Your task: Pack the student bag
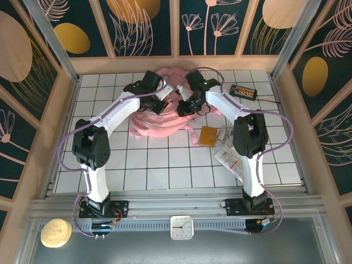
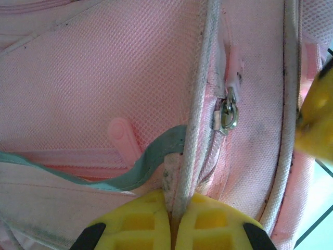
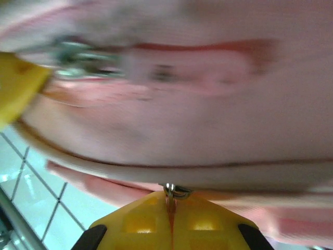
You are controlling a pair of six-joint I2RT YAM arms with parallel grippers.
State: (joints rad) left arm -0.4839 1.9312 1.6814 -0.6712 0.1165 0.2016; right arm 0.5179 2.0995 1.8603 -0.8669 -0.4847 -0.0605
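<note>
Left gripper (image 2: 174,205): your jaws are closed, pinching the pale piped seam (image 2: 200,104) of the student bag (image 2: 104,78), which runs up to 12 o'clock from the fingertips. A metal zip slider (image 2: 229,112) hangs just beside that seam at 1 o'clock, untouched. A pink rubber tab (image 2: 124,138) and a teal trim strip (image 2: 156,153) lie at 10 o'clock.

Right gripper (image 3: 170,200): jaws closed too, with a small metal zip ring (image 3: 174,189) caught right at the tips. It looks pinched, but the view is blurred, so check it. Pink fabric lies across everything above.

From above, the student bag (image 1: 159,124) sits at 12 o'clock on the tiled table (image 1: 148,165), and both grippers, left (image 1: 162,103) and right (image 1: 184,107), meet over its top.

Progress is early, I'd say. You're holding the seam and the zip, no open mouth shows, and whether anything is inside can't be told. Left to do: pull the zip, load, close.

Loose on the table at 4 o'clock from the bag are a brown flat booklet (image 1: 209,136) and white packets (image 1: 228,155). A black device with an orange display (image 1: 243,92) lies at 2 o'clock. The right arm's elbow (image 1: 250,135) hangs over the packets, so it may get in the way.
</note>
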